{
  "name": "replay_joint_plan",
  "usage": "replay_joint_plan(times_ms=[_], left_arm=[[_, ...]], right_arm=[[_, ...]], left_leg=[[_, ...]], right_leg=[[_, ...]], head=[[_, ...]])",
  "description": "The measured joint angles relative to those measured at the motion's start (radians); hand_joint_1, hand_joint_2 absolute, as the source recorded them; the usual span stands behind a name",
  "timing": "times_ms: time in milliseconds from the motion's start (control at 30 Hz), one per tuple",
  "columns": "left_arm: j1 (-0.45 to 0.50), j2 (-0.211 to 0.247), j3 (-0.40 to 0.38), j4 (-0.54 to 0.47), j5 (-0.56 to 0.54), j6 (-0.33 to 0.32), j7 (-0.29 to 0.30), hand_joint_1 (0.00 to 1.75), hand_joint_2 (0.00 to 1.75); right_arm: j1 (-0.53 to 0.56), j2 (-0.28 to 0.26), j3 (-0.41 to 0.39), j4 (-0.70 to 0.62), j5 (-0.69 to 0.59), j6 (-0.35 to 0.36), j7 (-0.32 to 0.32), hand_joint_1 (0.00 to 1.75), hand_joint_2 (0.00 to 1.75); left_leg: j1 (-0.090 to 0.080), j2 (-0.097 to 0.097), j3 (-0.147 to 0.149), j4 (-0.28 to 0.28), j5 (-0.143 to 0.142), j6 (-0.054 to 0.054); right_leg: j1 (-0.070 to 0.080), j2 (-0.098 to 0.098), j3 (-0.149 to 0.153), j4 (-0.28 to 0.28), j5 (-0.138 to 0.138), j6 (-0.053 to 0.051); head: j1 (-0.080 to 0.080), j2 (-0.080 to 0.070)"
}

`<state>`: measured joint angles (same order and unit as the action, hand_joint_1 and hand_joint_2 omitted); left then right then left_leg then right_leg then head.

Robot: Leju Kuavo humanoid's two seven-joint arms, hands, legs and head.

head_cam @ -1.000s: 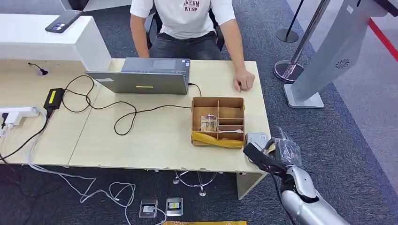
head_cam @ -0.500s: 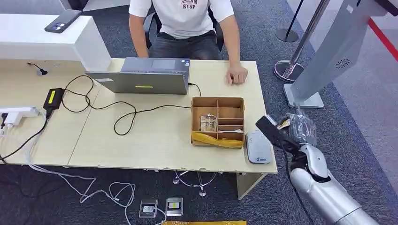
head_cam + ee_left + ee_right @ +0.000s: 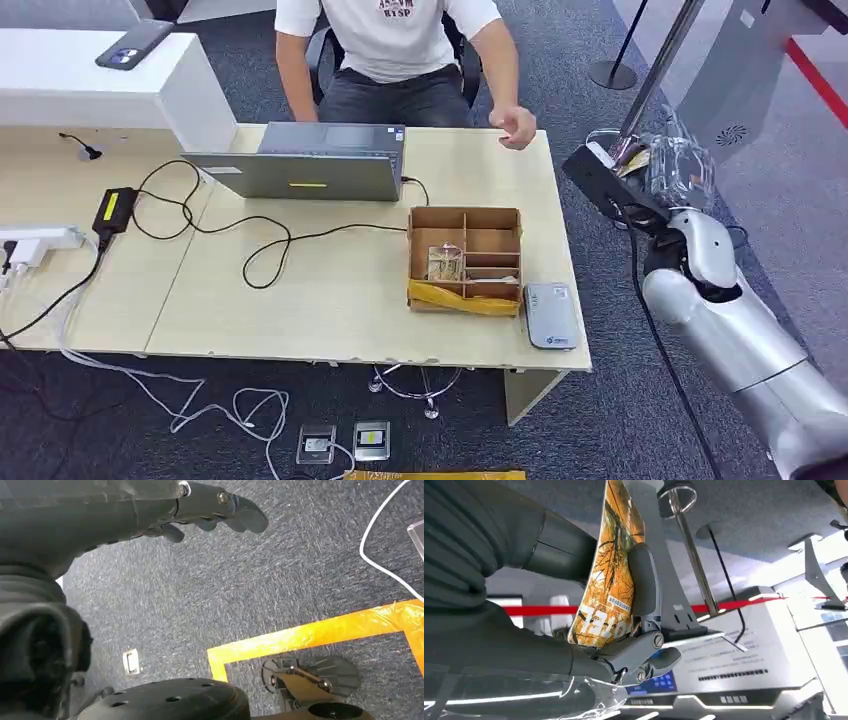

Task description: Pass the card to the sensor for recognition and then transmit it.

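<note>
My right hand (image 3: 640, 175) is raised beside the desk's right edge and pinches a yellow-orange printed card (image 3: 606, 570) between thumb and fingers; the card (image 3: 632, 156) shows as a small sliver at the hand. The grey card sensor (image 3: 551, 314) lies flat on the desk's front right corner, below and left of the hand. A person's hand (image 3: 516, 128) hovers over the desk's far right corner, a short way left of my hand. My left hand (image 3: 210, 510) hangs over the carpet with fingers loosely extended, holding nothing.
A compartmented cardboard box (image 3: 465, 260) sits left of the sensor. A laptop (image 3: 305, 165) and cables (image 3: 230, 230) lie farther left. A grey kiosk (image 3: 700, 110) and a stanchion post (image 3: 640, 95) stand to the right, close behind my raised hand.
My right hand has risen with the card from over the sensor at the desk's front corner up and to the right. The person's hand has lifted off the desk.
</note>
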<state>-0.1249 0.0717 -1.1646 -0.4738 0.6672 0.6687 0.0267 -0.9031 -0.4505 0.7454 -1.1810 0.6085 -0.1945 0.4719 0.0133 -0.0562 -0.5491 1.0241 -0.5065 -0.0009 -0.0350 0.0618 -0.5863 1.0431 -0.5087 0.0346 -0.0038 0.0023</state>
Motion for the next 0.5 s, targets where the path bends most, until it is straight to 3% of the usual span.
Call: replay_joint_plan(times_ms=[500], left_arm=[[-0.018,0.005,-0.025,-0.008,-0.052,0.001,0.038,0.0,0.0]], right_arm=[[-0.133,0.094,0.114,0.176,0.085,0.036,0.0,1.75,1.75]], left_leg=[[0.0,-0.002,-0.001,0.0,0.0,0.0]], right_leg=[[0.0,-0.001,0.0,0.0,0.0,0.0]], head=[[0.0,0.0]])
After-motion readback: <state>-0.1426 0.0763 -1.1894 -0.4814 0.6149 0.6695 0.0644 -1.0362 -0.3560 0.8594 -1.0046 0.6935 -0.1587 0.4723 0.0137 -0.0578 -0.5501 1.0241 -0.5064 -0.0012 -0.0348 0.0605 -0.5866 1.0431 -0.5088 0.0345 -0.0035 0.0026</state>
